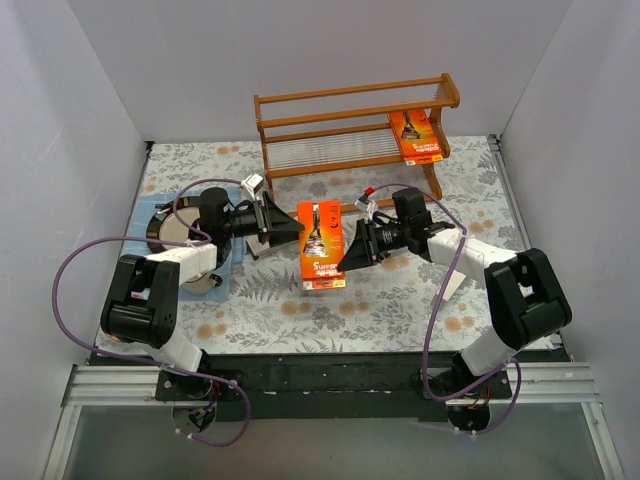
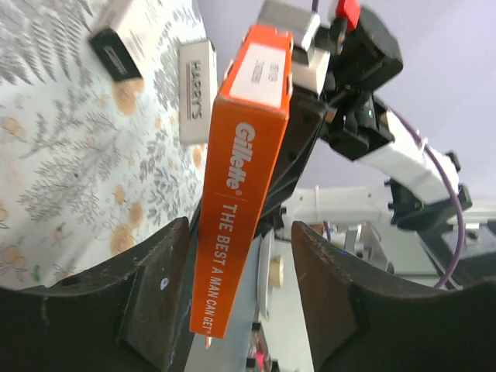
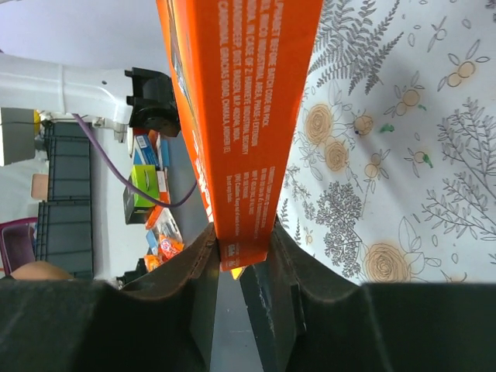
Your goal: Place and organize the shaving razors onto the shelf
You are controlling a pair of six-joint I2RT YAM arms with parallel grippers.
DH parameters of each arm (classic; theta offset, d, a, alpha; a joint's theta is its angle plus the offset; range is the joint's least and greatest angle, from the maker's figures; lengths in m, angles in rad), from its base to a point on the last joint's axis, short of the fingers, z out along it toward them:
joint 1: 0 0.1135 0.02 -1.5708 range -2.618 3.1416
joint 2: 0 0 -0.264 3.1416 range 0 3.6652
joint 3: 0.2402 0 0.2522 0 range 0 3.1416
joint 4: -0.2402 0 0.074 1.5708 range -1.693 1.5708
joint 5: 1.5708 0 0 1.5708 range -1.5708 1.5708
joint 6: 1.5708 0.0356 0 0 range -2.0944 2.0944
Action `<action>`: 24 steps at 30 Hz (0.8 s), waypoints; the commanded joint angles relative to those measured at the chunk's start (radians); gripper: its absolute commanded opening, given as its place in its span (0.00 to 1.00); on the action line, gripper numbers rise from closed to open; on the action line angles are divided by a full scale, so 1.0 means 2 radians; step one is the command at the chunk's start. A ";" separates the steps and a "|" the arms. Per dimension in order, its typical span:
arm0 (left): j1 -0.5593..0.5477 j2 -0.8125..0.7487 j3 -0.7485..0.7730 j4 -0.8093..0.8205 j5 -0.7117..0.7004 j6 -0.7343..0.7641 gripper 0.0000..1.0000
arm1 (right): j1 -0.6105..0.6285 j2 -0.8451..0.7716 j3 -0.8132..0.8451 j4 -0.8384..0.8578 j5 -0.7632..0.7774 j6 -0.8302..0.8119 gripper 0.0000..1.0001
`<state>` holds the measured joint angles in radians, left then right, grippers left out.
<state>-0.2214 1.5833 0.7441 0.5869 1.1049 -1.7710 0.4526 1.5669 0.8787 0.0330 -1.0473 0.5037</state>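
One orange razor pack (image 1: 320, 243) hangs upright above the middle of the table, between both arms. My right gripper (image 3: 242, 232) is shut on that pack's lower edge (image 3: 240, 101), coming in from the right (image 1: 345, 258). My left gripper (image 2: 240, 229) stands open around the same pack (image 2: 248, 132), with a clear gap on one side; it reaches in from the left (image 1: 296, 229). A second orange pack (image 1: 416, 136) lies at the right end of the wooden shelf (image 1: 350, 120). Three white razor boxes (image 2: 196, 91) (image 2: 128, 35) lie on the cloth.
The floral tablecloth (image 1: 400, 300) covers the table. A dark round dish (image 1: 162, 225) sits at the left beneath my left arm. White walls close in the back and both sides. The shelf's upper tier (image 1: 340, 100) holds nothing that I can see.
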 commanded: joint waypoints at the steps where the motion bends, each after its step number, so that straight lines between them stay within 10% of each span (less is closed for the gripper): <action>1: 0.013 -0.027 0.002 -0.023 -0.019 0.016 0.57 | -0.005 0.020 0.051 -0.001 0.010 -0.013 0.29; 13: 0.009 -0.045 -0.018 -0.079 -0.039 0.072 0.56 | -0.014 0.093 0.144 -0.016 0.013 -0.003 0.20; 24: -0.009 -0.019 -0.011 -0.039 -0.035 0.063 0.37 | -0.012 0.107 0.162 -0.016 0.014 0.009 0.17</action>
<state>-0.2153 1.5452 0.7113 0.4488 1.0084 -1.6413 0.4252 1.7779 1.1534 -0.0132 -1.0210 0.5072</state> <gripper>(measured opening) 0.402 0.351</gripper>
